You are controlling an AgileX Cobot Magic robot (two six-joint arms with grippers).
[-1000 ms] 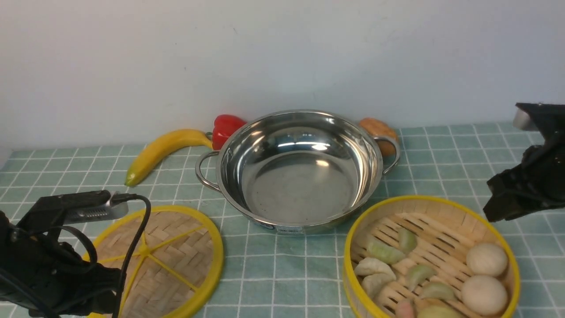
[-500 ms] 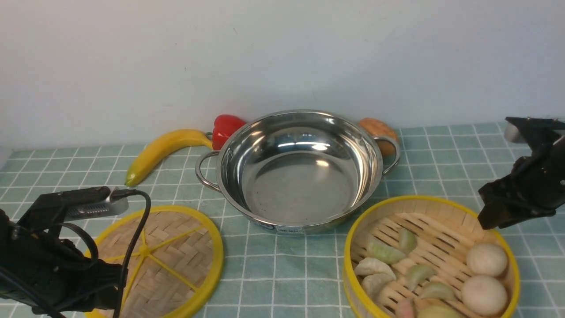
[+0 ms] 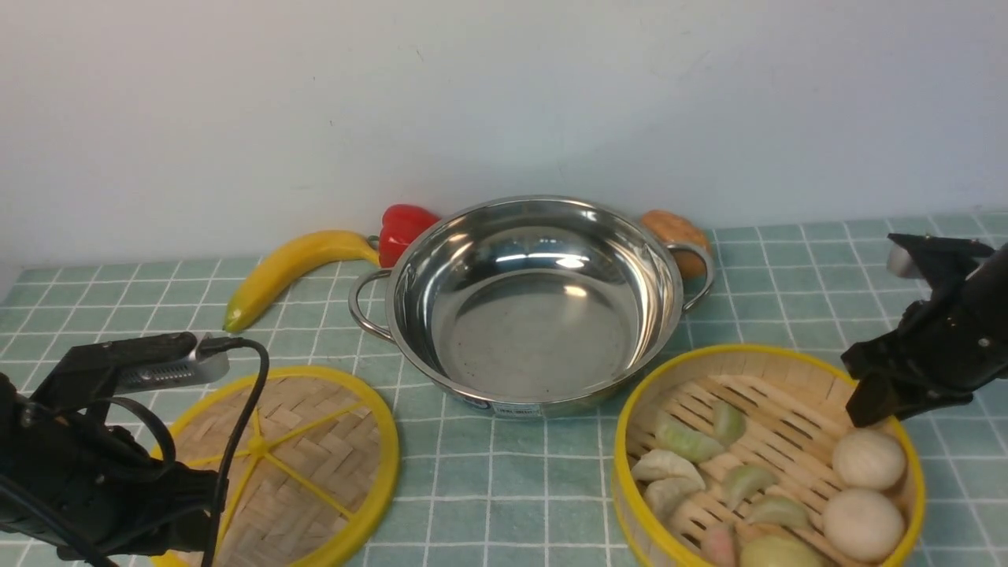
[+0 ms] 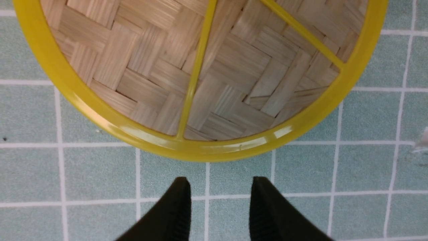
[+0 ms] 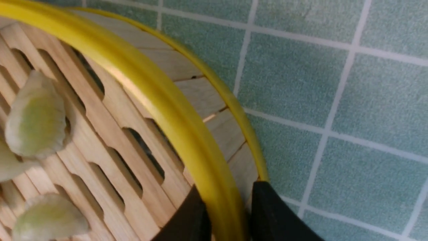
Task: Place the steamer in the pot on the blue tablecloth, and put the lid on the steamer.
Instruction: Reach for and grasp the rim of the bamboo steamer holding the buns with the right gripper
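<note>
Pale gridded blue tablecloth (image 3: 787, 268) meets white wall (image 3: 504, 94) at twelve o'clock. Right gripper (image 5: 229, 193) clamps the two-o'clock rim of the yellow-rimmed bamboo steamer (image 3: 756, 364). Left gripper (image 4: 219, 184) is parted, just short of the flat woven lid (image 4: 234, 67).

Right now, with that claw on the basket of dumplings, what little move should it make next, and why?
Probably lift it straight up, keeping it level. The right claw straddles the yellow rim of the steamer, one finger inside and one outside, seemingly clamped. It holds loose dumplings, and the empty pot beside it on the blue tablecloth has a raised wall to clear.
</note>
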